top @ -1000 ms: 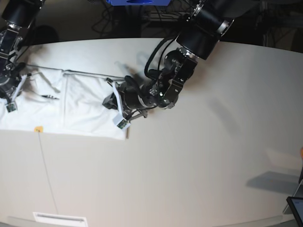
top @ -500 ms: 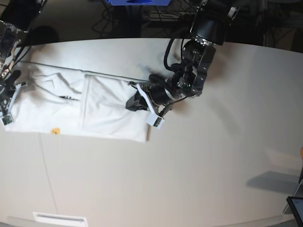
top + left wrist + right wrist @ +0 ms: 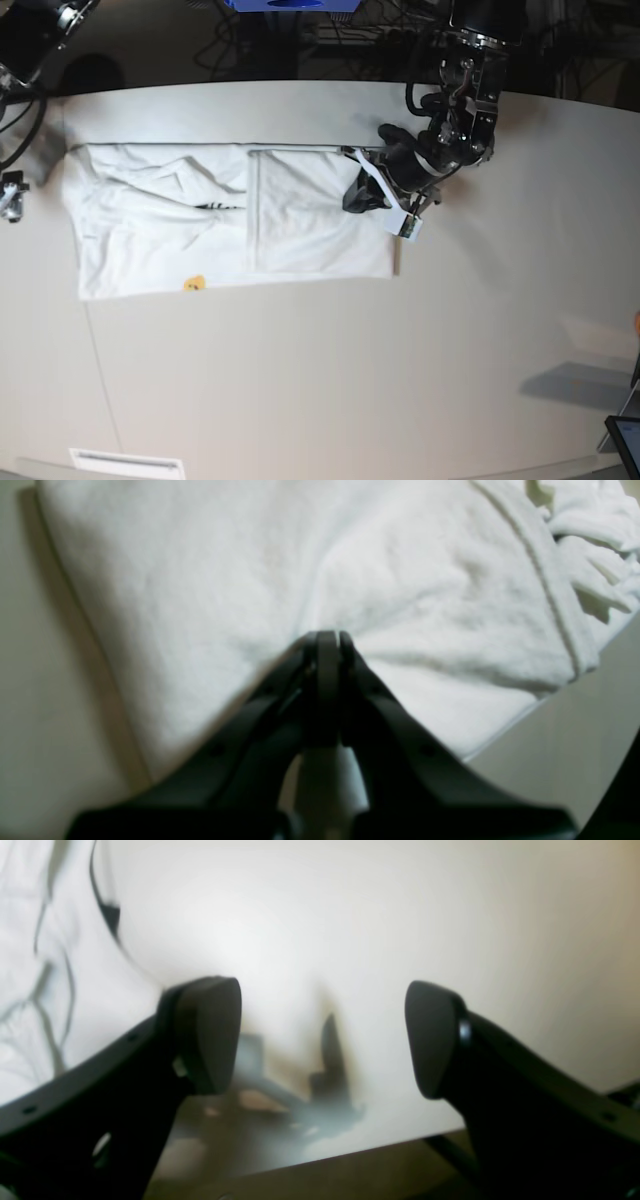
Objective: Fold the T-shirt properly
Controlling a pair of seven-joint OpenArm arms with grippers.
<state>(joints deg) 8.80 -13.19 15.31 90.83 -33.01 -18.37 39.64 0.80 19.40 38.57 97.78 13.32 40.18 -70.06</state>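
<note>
The T-shirt (image 3: 230,220) lies flat at the surface's (image 3: 400,380) ten o'clock, its three o'clock edge pinched in the left gripper's (image 3: 362,195) pressed-together jaws, while the right gripper's (image 3: 322,1035) jaws stand spread, holding nothing, the cloth at their nine o'clock.

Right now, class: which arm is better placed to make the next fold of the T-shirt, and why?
Probably the left. The left gripper is shut on the T-shirt at its edge. The right gripper is open over bare table, off the cloth.
</note>
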